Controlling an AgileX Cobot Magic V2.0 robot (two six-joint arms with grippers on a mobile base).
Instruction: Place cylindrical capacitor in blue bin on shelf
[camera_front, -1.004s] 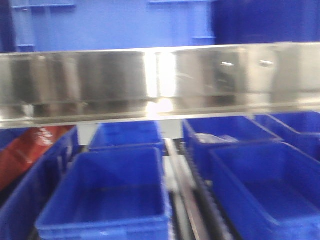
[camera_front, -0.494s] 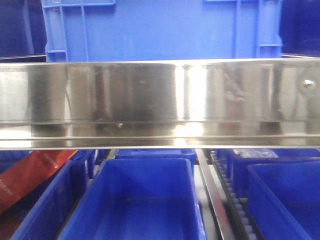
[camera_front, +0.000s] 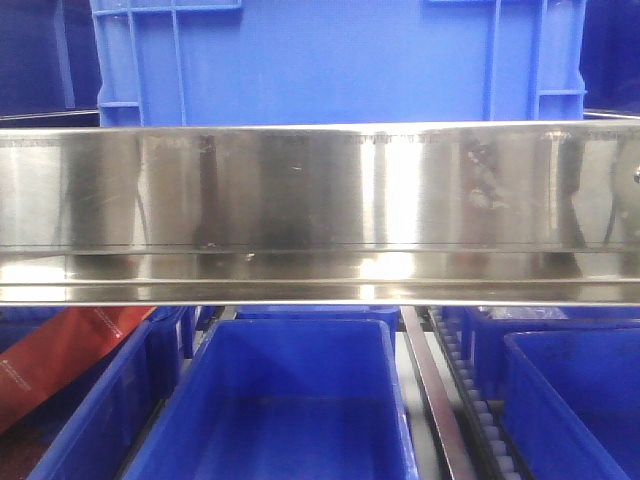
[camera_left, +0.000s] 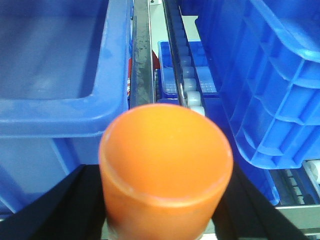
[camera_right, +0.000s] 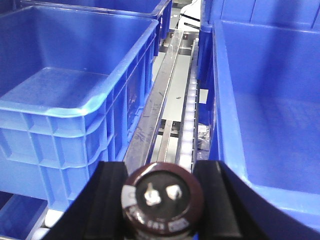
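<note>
Two loads are being held. Capacitor (camera_right: 162, 200): being pinched, terminals up, between the black fingers (camera_right: 107, 195) of the right gripper (camera_right: 161, 192), in line with the roller track (camera_right: 189, 120) running between two blue bins (camera_right: 80, 107), outside both. Orange cylinder (camera_left: 165, 160): being clamped by the left gripper (camera_left: 165, 205) beside a bin corner. Shelf (camera_front: 320, 200): its steel rail is being viewed head-on, bins above and below, red packet (camera_front: 60, 350) lower left.

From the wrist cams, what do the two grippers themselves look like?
Little of either shows. The left gripper has plain black fingers widening toward the frame's bottom edge. The right gripper has matching black fingers with flat faces and squared tips. No cables, markings or arm links are visible.
</note>
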